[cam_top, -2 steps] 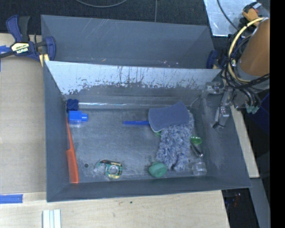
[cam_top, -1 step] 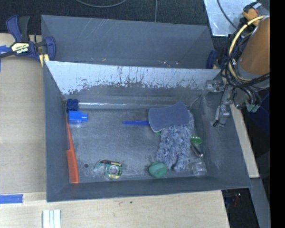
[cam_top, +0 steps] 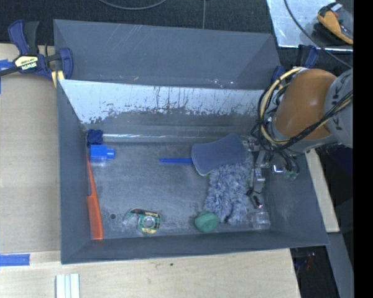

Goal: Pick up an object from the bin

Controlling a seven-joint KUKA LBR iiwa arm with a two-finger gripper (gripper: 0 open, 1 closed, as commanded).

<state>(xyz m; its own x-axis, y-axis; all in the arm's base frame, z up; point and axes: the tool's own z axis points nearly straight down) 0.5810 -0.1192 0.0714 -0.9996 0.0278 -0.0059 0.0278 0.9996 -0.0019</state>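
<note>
At the right side of the grey metal bin (cam_top: 74, 185), the gripper (cam_top: 258, 188) hangs low over the floor, carried by the arm with its orange-brown wrist cover (cam_top: 304, 104) and looped cables; whether the gripper is wide, narrow or holding anything cannot be told from this view.

Directly at the gripper's left in the view lies a shaggy grey-blue cloth (cam_top: 227, 191), bunched into a loose heap; the gripper meets the right edge of this heap, and whether it touches the cloth or only stands over it cannot be determined.

Up and to the left of the gripper, a flat grey-blue paddle-shaped scoop (cam_top: 216, 154) rests with its lower edge on the cloth; its thin blue handle (cam_top: 176, 161) points away from the gripper.

Just below the gripper, near the front wall, sits a small clear object (cam_top: 260, 218); its kind cannot be made out.

Down and to the left of the gripper, a round green lump (cam_top: 206, 221) lies against the lower end of the cloth.

Well apart from the gripper, across the floor, lie three further items: a small round tin with a yellow-green face (cam_top: 143, 220) near the front wall; a long orange stick (cam_top: 94, 200) along the far side wall; a blue plastic block (cam_top: 99, 151) at the upper end of that stick.
</note>
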